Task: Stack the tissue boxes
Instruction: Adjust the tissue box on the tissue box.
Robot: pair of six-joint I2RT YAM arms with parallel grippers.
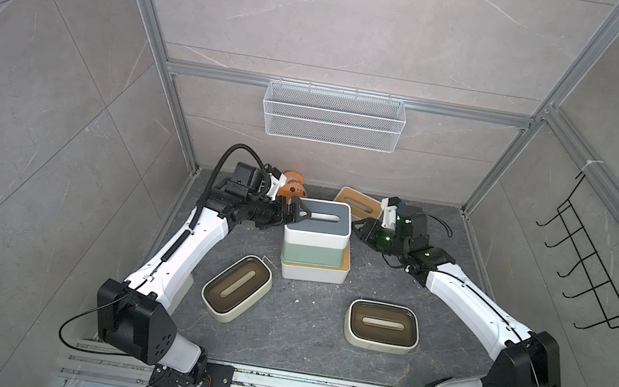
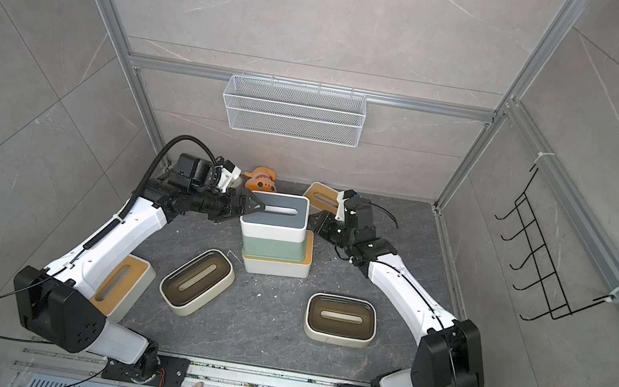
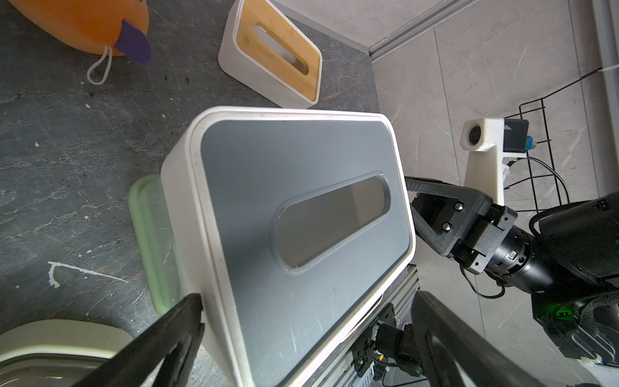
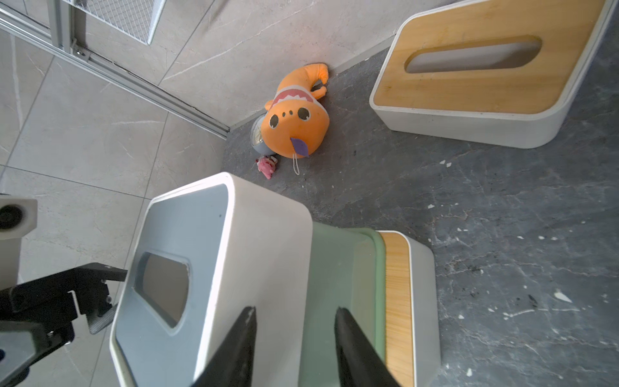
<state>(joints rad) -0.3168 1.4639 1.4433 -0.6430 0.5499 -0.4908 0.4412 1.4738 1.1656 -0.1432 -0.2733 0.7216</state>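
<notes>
Grey-lid box (image 1: pixel 319 221) tops stack, on green box (image 1: pixel 310 254). Left gripper (image 3: pixel 306 296) wide open, straddles box's near end. Right gripper (image 4: pixel 295 310) jaws parted, empty, box wall just ahead. Likely release step: back both straight out, no nudging; top box looks off-centre.
</notes>
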